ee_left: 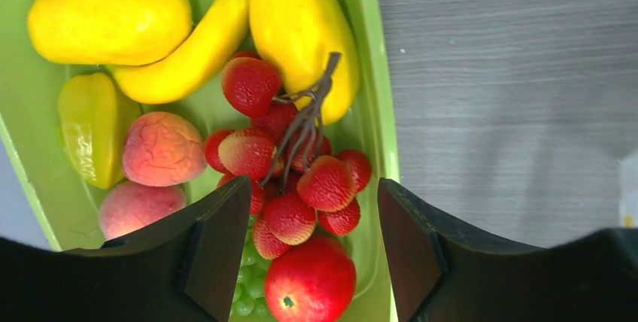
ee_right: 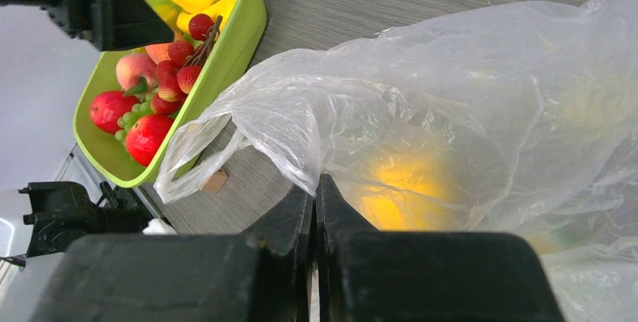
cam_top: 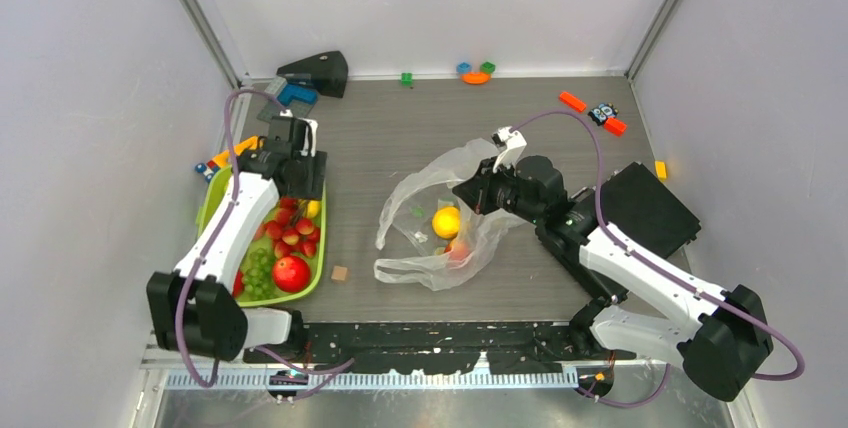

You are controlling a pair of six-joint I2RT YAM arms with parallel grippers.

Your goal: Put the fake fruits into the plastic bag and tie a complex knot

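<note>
The fake fruits mostly lie in a lime-green tray [cam_top: 215, 188] at the left: mango [ee_left: 301, 28], banana [ee_left: 195, 44], lemon [ee_left: 109, 21], peach [ee_left: 162, 149], a strawberry bunch [ee_left: 301, 171], red apple [ee_left: 310, 280] and grapes [ee_left: 244, 292]. My left gripper [ee_left: 312, 186] hangs open just above the strawberries and apple, holding nothing. The plastic bag [cam_top: 410, 193] lies crumpled mid-table with a yellow fruit [cam_top: 446, 221] and a red one [cam_top: 458, 250] inside. My right gripper [ee_right: 316, 186] is shut on the bag's edge, holding it up. No knot is visible.
A small brown cube [cam_top: 340, 273] lies between tray and bag. A black wedge [cam_top: 318, 71] and toy bricks [cam_top: 477, 73] sit along the back wall, with more bricks [cam_top: 590, 113] at the back right. A black box [cam_top: 650, 208] stands beside the right arm.
</note>
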